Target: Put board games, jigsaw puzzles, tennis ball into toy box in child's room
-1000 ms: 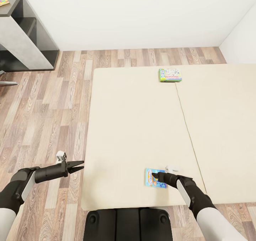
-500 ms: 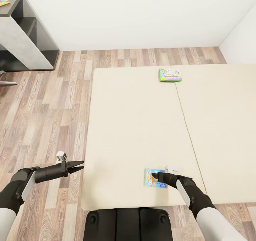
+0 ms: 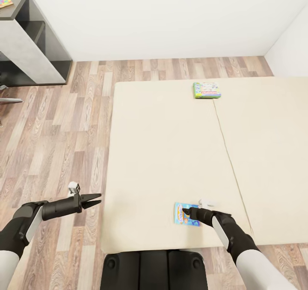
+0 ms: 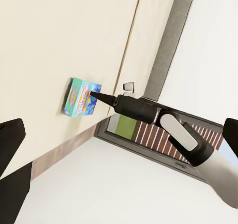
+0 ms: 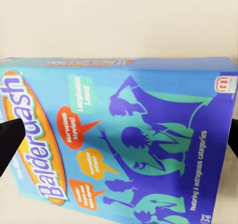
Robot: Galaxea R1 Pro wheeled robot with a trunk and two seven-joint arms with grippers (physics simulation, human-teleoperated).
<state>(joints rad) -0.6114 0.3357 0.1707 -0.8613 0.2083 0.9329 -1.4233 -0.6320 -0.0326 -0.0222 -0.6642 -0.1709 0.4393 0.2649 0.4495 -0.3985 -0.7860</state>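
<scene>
Two board games lie on the cream bed [image 3: 171,145]. The blue cartoon one [image 3: 187,214] [image 4: 79,98] [image 5: 124,135] sits near the bed's front edge. The pale green one [image 3: 206,90] lies at the far side by the centre seam. My right gripper [image 3: 185,213] [image 4: 94,93] holds the blue box between its fingers. My left gripper [image 3: 97,199] is open over the floor, left of the bed. The table, toy box and tennis ball are out of view.
A dark grey-topped shelf unit [image 3: 30,42] stands at the far left against the white wall, with a small multicoloured sheet [image 3: 5,0] on top. Wood-plank floor [image 3: 64,123] runs left of and behind the bed. My base [image 3: 154,270] is against the bed's front edge.
The head view has shifted slightly, so the bed and shelf sit a little differently in the picture. The green board game stays where it was on the bed; the blue one has moved along with my right gripper.
</scene>
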